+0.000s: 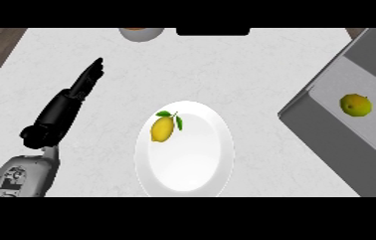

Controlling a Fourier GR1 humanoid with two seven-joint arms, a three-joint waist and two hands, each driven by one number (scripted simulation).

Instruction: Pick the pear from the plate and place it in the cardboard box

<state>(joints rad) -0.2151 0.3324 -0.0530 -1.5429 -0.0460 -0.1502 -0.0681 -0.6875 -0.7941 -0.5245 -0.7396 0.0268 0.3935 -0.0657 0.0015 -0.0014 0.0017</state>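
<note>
A white plate (195, 169) lies in the middle of the counter. On its upper left part sits a yellow fruit with green leaves (163, 129), looking like a lemon. At the right edge stands a grey box (323, 109), and a yellow-green rounded fruit (355, 105) lies inside it, possibly the pear. My left hand (73, 97) shows at the left with straight fingers pointing up and away, well left of the plate and holding nothing. My right hand does not show.
A round bowl (141, 33) with something orange in it is cut off by the top edge. Beside it at the top centre is a dark rectangular object (213, 31). The counter is white marble, with a wooden strip at the top left corner.
</note>
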